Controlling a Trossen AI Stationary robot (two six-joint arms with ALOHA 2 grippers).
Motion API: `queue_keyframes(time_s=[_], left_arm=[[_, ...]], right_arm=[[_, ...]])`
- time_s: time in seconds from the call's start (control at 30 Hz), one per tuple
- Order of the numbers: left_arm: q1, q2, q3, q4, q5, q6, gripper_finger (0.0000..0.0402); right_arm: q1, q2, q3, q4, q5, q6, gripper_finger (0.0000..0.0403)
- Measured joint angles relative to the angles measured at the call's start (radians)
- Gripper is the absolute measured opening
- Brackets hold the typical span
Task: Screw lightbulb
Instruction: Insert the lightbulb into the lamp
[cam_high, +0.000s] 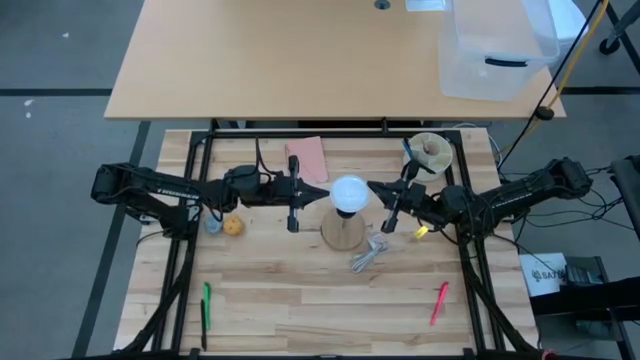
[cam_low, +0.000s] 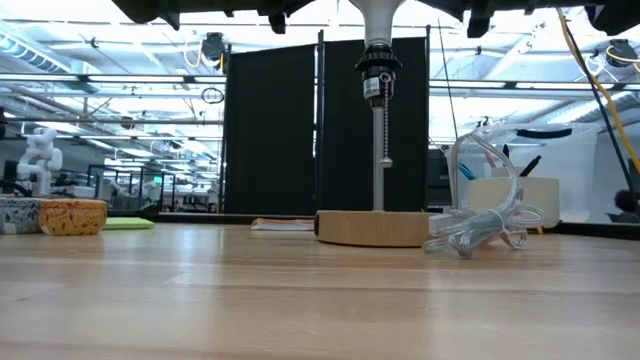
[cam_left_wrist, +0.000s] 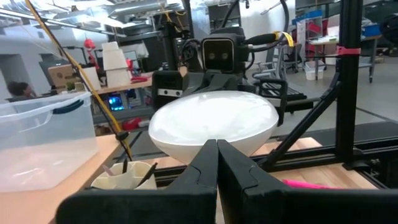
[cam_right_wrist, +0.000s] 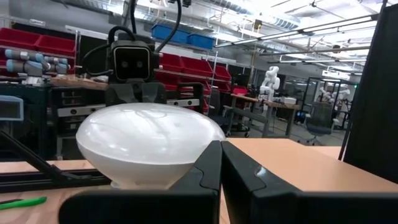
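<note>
Flanking the lightbulb (cam_high: 349, 192), 2 closed grippers, left gripper (cam_high: 325, 193) and right gripper (cam_high: 373, 188), seemingly just touch it.

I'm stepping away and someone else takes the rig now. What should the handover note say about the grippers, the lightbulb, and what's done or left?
Left gripper: shut, empty, its tip right beside the lightbulb at bulb height.
Right gripper: shut, empty, facing it from the bulb's other side.
Lightbulb: on top of the lamp post, over the round wooden base at mid-table; neither gripper grips it.
Done: bulb is placed on the socket.
Left: whether it is fully screwed in cannot be seen; check seating, and probably open a gripper to grasp and turn it.
Bundled clear cord lies beside the base.
</note>
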Motion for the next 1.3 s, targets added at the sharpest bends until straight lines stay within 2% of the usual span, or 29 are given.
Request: queue_keyframes(time_s=[0.37,0.67,1.1,1.3], left_arm=[[0.003,0.002,0.0,-0.001,-0.002,0.0,0.0],[0.031,0.064,0.003,0.051,-0.024,-0.034,0.0],[0.061,0.075,0.002,0.047,0.007,-0.041,0.0],[0.055,0.048,0.001,0.025,0.02,0.0,0.0]], right_arm=[[0.032,0.0,0.0,-0.007,0.016,-0.003,0.0],[0.054,0.001,0.001,-0.009,0.014,-0.002,0.0],[0.077,0.004,0.0,-0.059,0.037,0.019,0.0],[0.095,0.004,0.0,-0.057,0.12,-0.004,0.0]])
